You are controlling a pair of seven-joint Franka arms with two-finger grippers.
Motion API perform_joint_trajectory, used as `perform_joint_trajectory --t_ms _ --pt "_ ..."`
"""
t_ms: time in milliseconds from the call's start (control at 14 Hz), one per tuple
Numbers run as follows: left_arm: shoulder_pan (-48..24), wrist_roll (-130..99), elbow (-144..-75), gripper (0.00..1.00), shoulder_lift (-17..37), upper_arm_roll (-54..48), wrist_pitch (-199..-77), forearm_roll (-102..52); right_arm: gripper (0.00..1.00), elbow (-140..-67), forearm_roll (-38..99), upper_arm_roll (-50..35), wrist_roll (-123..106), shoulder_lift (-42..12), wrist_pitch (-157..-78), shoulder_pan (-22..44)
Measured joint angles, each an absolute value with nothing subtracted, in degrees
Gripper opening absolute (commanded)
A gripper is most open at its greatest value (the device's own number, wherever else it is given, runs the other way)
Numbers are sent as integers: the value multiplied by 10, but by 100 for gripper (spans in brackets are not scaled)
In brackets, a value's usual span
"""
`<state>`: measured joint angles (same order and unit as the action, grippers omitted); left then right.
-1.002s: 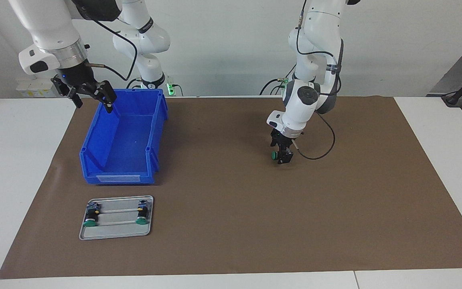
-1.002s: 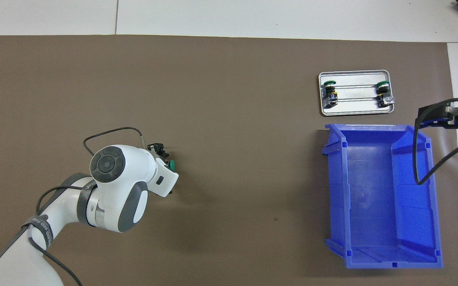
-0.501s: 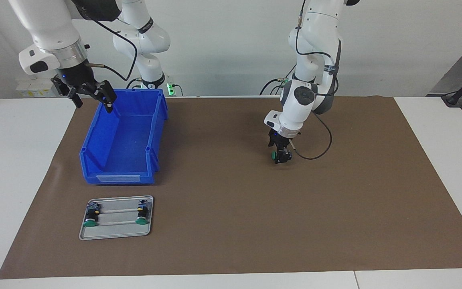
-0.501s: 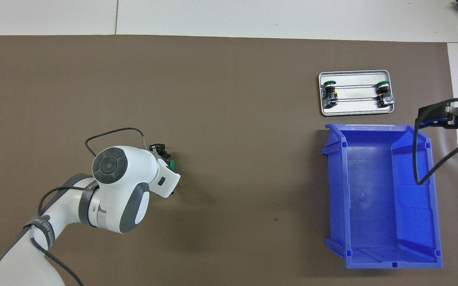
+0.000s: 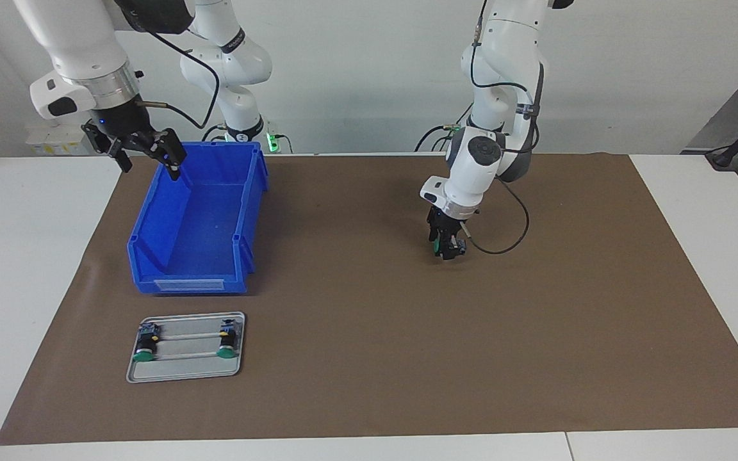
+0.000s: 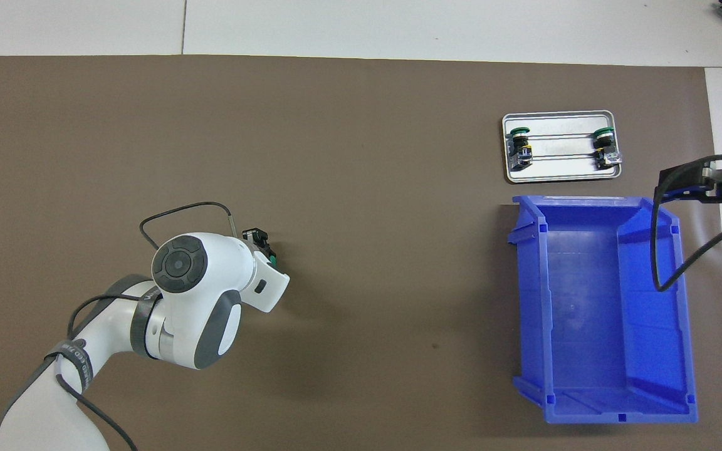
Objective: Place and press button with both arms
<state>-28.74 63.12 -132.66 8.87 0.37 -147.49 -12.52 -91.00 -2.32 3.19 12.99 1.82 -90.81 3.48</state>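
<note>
No legible text, brand, number or sign was found in either view. The blue plastic open-top bin (image 5: 197, 221) carries a pale rectangular label strip (image 5: 191, 285) on its low wall facing away from the robots; whatever is printed there cannot be made out. A dark band (image 6: 66, 363) around the left white jointed arm bears light lettering, too small to read. A similar dark band (image 5: 233, 40) on the right arm likewise shows unreadable lettering.
</note>
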Motion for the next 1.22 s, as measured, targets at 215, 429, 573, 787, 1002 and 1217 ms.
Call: perform_joint_trajectory --t_ms 215,429,573,787,1002,1217 --pt "-288 630 -1326 14 91 5 -1476 -126 100 -910 -23 32 130 18 -908 35" --pt "-288 628 -1326 0 91 5 -1477 -127 100 -910 -23 32 130 18 -908 35" --pt "-288 628 -1324 0 92 7 -1477 -127 100 -910 -23 32 130 18 -908 35" --pt "-287 627 -1314 0 94 15 -1477 -127 100 -910 -23 32 130 18 -908 35" --pt "-285 617 -1294 0 95 18 -1473 -127 100 -910 -23 32 130 18 -908 35" --pt "-280 601 -1276 0 95 18 -1462 -127 100 -910 -23 32 130 18 -908 35"
